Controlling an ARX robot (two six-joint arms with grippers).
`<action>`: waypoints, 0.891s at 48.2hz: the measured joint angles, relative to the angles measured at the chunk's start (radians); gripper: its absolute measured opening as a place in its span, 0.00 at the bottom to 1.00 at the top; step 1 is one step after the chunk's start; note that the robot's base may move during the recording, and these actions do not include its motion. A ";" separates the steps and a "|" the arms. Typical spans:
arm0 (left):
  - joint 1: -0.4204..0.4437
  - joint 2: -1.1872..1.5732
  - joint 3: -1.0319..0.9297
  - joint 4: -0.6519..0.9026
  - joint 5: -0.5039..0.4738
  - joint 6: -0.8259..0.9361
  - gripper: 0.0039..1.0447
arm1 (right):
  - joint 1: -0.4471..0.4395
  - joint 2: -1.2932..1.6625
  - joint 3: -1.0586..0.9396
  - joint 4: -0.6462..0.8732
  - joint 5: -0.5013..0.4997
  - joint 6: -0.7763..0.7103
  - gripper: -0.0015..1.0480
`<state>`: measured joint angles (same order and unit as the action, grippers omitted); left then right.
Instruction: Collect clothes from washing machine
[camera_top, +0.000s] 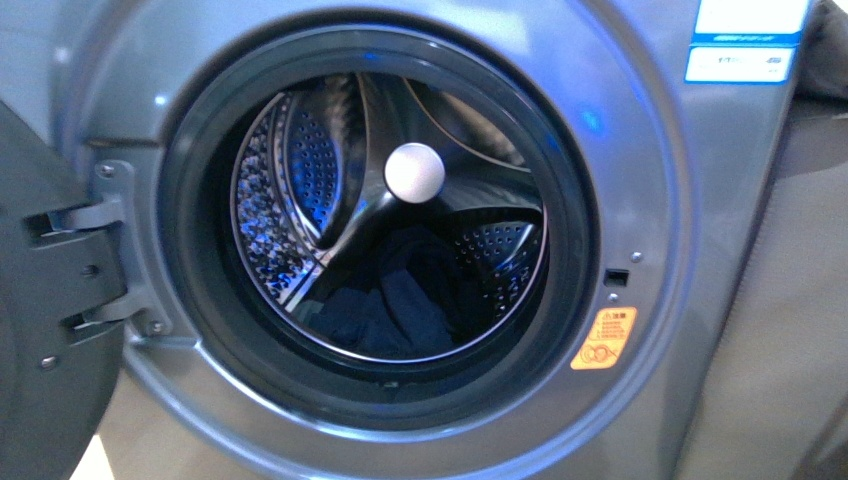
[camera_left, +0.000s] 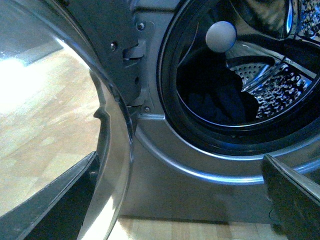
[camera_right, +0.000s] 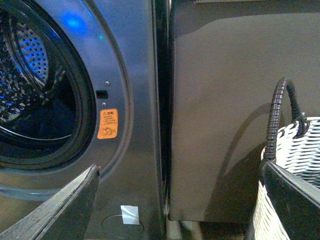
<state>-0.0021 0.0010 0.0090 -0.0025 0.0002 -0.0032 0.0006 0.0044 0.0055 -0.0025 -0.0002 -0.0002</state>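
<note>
Both spread wide and empty, left end effector (camera_left: 180, 157) and right end effector (camera_right: 179, 166) before grey metallic front-loading washing machine (camera_top: 650, 200), dark-rimmed round door (camera_top: 40, 300) swung open leftward, dark blue clothes (camera_top: 400, 300) heaped low inside shiny perforated steel drum (camera_top: 290, 170).

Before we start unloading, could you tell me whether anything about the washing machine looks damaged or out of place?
Nothing stands out. The door is swung open, and dark clothes lie low in the drum. Only a small white patch low on the front panel is unexplained.
</note>
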 joint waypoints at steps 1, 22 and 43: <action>0.000 0.000 0.000 0.000 0.000 0.000 0.94 | 0.000 0.000 0.000 0.000 0.000 0.000 0.93; 0.000 -0.001 0.000 0.000 0.000 0.000 0.94 | 0.000 0.000 0.000 0.000 0.000 0.000 0.93; 0.053 0.180 0.087 -0.139 0.266 -0.166 0.94 | 0.000 0.000 0.000 0.000 -0.003 0.000 0.93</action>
<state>0.0513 0.1806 0.0956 -0.1413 0.2661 -0.1692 0.0006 0.0044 0.0055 -0.0025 -0.0032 -0.0006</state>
